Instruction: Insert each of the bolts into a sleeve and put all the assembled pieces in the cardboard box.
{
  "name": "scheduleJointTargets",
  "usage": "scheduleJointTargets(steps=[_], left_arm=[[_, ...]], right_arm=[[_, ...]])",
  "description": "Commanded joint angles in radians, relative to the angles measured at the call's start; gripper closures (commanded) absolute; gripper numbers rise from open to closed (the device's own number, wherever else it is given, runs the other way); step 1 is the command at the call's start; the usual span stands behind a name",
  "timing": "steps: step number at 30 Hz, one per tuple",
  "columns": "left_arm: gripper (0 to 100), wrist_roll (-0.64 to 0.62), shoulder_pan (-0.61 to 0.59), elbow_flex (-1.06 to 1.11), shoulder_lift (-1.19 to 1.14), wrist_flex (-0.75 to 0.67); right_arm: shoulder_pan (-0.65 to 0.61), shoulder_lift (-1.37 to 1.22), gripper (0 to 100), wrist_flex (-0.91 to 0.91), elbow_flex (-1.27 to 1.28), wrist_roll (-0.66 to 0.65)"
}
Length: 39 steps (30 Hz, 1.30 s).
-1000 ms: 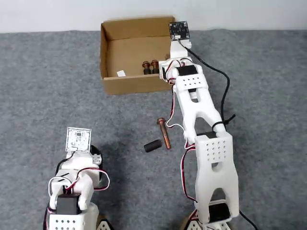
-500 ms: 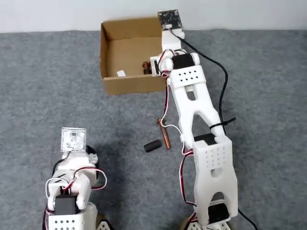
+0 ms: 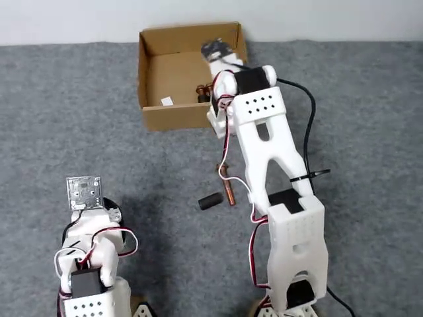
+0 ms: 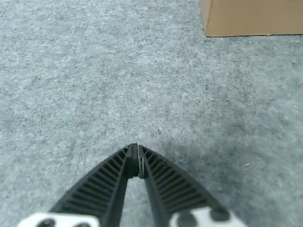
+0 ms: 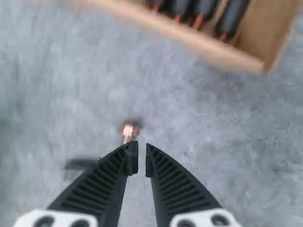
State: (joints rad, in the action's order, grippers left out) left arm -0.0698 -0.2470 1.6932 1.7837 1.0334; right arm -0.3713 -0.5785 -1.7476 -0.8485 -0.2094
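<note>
High view showed the cardboard box (image 3: pixel 151 119) at the far side, with assembled pieces (image 3: pixel 202 92) lying by its near right corner and a small white label (image 3: pixel 166 101) on its floor, its print too small to read. Nearer, a loose bolt (image 3: pixel 228 188) lay just right of a black sleeve (image 3: pixel 210 201) on the grey carpet (image 3: pixel 79 132). The right gripper (image 5: pixel 141 152) hung over the bolt's head, its fingers a narrow slit apart and empty. The left gripper (image 4: pixel 136 152) was pinched closed on nothing.
</note>
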Motion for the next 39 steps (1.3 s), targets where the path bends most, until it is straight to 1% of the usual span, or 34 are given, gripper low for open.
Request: scheduleJointTargets(steps=[1,4,9,14,17,19,21,24,29,39], left_arm=[[100,0.006,-0.005,-0.008,0.003,-0.025],[100,0.005,-0.005,-0.008,0.003,-0.025],[100,0.005,-0.005,-0.008,0.003,-0.025],[100,0.005,-0.005,-0.008,0.003,-0.025],[100,0.005,-0.005,-0.008,0.003,-0.025],[100,0.005,-0.005,-0.008,0.003,-0.025],[100,0.005,-0.005,-0.008,0.003,-0.025],[100,0.005,-0.005,-0.008,0.003,-0.025],[100,0.005,-0.005,-0.008,0.003,-0.025],[100,0.005,-0.005,-0.008,0.003,-0.025]], right_arm=[[-0.010,0.108,99.0,-0.051,-0.015,-0.075],[-0.051,0.193,99.0,-0.050,0.078,-0.161],[-0.107,0.372,99.0,-0.048,0.350,-0.284],[-0.148,0.464,98.3,-0.047,0.598,-0.482],[-0.182,0.467,89.7,-0.045,0.664,-0.574],[-0.208,0.452,81.8,-0.045,0.677,-0.589],[-0.234,0.418,76.7,-0.044,0.677,-0.588],[-0.268,0.338,76.4,-0.021,0.677,-0.588],[-0.288,0.223,76.4,0.084,0.677,-0.589],[-0.266,0.021,76.4,0.228,0.677,-0.591]])
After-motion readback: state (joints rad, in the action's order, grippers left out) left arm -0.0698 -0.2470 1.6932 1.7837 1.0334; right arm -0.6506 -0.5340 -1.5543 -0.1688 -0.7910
